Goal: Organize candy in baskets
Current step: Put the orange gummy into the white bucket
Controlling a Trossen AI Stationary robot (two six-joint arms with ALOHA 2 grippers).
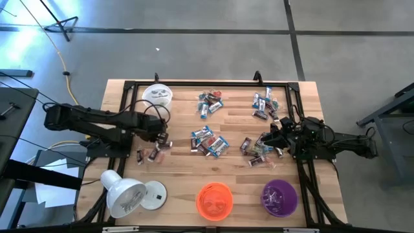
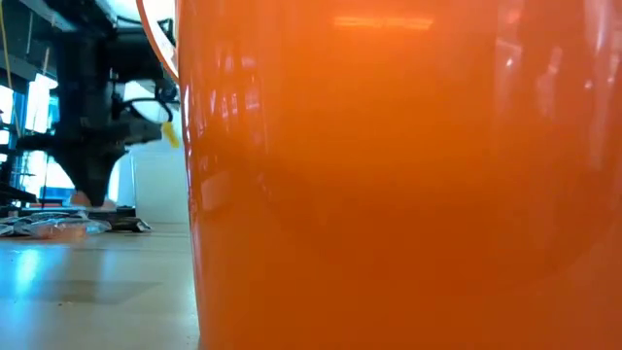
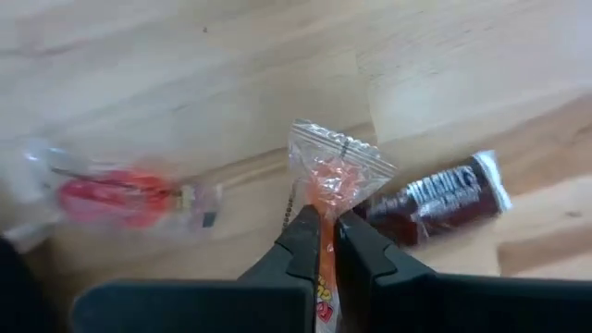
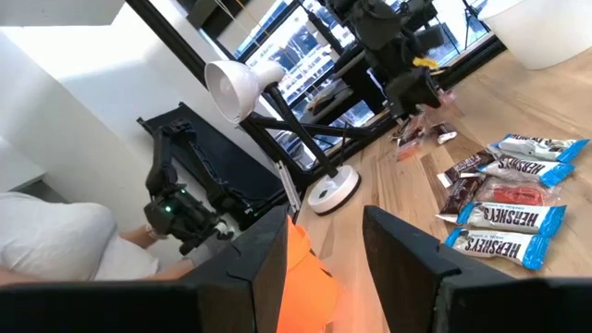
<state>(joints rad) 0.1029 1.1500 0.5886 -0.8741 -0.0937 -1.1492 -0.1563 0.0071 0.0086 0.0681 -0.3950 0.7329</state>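
Now my left gripper is pinching one clear-wrapped orange candy, fingers pressed on its lower end, just above the table at the left side, near the white basket. Two more candies lie by it: a dark brown bar just beside the held piece, and a red one a little apart. My right gripper sits at the right side with its fingers spread, holding nothing, next to a small heap of candies. I count three baskets: the white one at the far left, the orange basket and the purple basket along the near edge. Loose candy lies in four other groups: far middle, far right, centre, and the heap by my right gripper; the pieces in each are too small to count. One white lamp lies at the near left. From the table-level view the orange basket fills nearly everything.
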